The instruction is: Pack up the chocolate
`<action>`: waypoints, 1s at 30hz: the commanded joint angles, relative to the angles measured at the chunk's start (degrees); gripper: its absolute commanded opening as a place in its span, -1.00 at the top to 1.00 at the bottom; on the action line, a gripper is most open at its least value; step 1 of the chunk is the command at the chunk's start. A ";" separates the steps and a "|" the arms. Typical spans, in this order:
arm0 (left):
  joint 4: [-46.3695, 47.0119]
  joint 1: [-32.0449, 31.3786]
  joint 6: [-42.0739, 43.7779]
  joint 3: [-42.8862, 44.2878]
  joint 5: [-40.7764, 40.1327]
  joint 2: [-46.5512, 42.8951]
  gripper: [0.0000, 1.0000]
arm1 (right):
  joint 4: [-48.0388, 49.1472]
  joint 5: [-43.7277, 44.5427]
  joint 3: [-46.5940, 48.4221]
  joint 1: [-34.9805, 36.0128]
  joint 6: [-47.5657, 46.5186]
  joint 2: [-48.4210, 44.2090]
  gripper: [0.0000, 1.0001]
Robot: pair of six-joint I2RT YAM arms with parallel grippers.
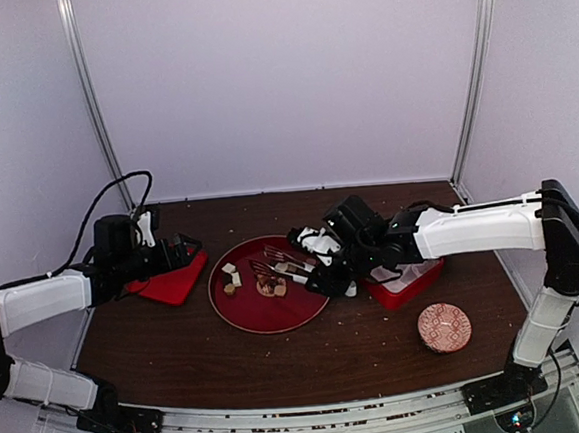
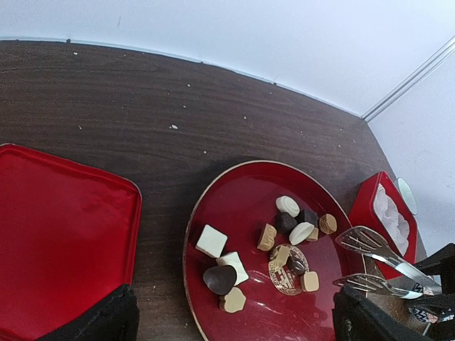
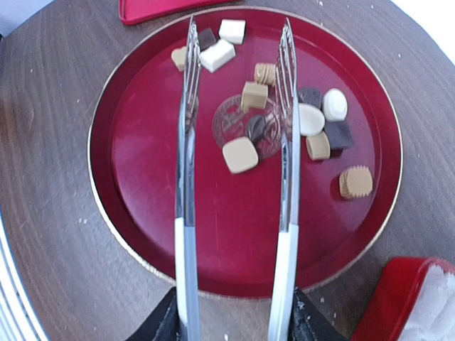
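Note:
The chocolate (image 1: 265,284) lies as several dark, tan and white pieces on a round red plate (image 1: 268,323). My right gripper (image 1: 326,274) is shut on metal tongs (image 1: 278,262), whose open arms reach over the plate. In the right wrist view the tongs (image 3: 186,177) straddle a tan square (image 3: 240,154) and a dark piece, held above them; my right gripper (image 3: 234,320) grips their handles. My left gripper (image 1: 177,253) is open and empty over the red lid (image 1: 169,281). In the left wrist view the chocolate (image 2: 288,227) sits on the plate (image 2: 234,192) beyond my spread left fingers (image 2: 92,320).
A red box (image 1: 405,283) with white paper cups stands right of the plate; it also shows in the right wrist view (image 3: 405,298) and the left wrist view (image 2: 370,206). A small patterned dish (image 1: 445,327) sits at the front right. Pale crumbs dot the table.

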 commanded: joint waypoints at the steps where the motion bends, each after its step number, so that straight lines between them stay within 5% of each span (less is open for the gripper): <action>1: -0.41 -0.30 0.13 -0.09 -1.99 -1.59 -0.95 | -6.32 0.81 0.37 -0.99 1.25 -4.58 0.11; 15: 2.29 -0.30 -2.26 -2.54 -1.47 -1.54 -0.95 | -12.26 0.09 3.28 -6.86 1.40 -2.92 0.16; 30: -8.35 -0.26 -3.00 0.36 -3.63 -4.22 -0.95 | -14.76 -5.65 9.36 -8.00 0.00 -1.13 0.17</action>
